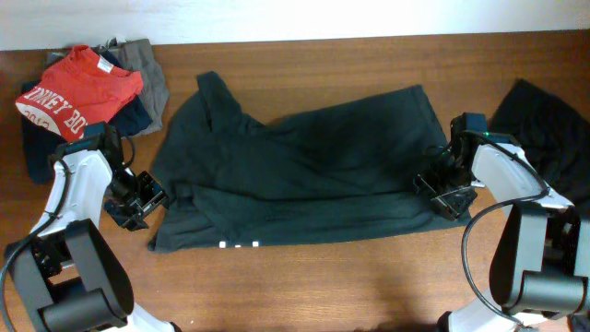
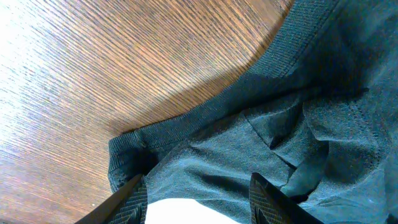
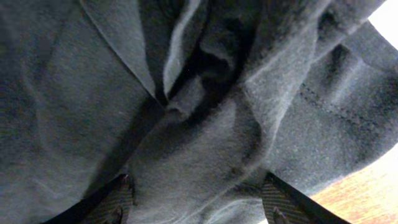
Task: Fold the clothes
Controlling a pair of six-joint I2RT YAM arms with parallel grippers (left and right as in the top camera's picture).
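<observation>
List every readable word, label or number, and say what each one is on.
"NEY BO": white letters on the red shirt, only partly readable; a number below them looks like "2012".
White marks at the black shirt's lower hem: too small to read.
Wrist views: no text.

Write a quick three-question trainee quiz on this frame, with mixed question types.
1. True or false: the red shirt lies on top of the clothes pile at the far left.
2. Multiple choice: the right tool is at the dark T-shirt's: A) right edge B) left edge C) middle.
3. Fill in: in the left wrist view, the T-shirt's ribbed hem lies on bare ____.

Key: 1 true; 2 A; 3 wood, the table.
</observation>
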